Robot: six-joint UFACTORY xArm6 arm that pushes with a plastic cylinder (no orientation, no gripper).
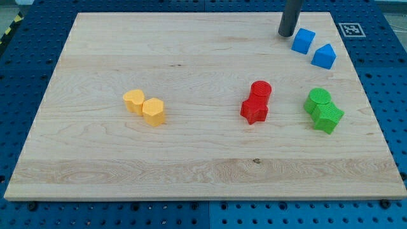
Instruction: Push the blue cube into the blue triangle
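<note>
The blue cube (303,41) lies near the view's top right of the wooden board (191,159). The blue triangle (324,56) lies just to its lower right, a small gap between them. My tip (287,34) is the end of a dark rod coming down from the view's top edge. It stands just left of the blue cube, close to it or touching; I cannot tell which.
Two red blocks (257,102) sit together right of the middle. Two green blocks (323,110) sit together at the right. Two yellow blocks (145,107) sit left of the middle. The board's right edge is near the blue blocks.
</note>
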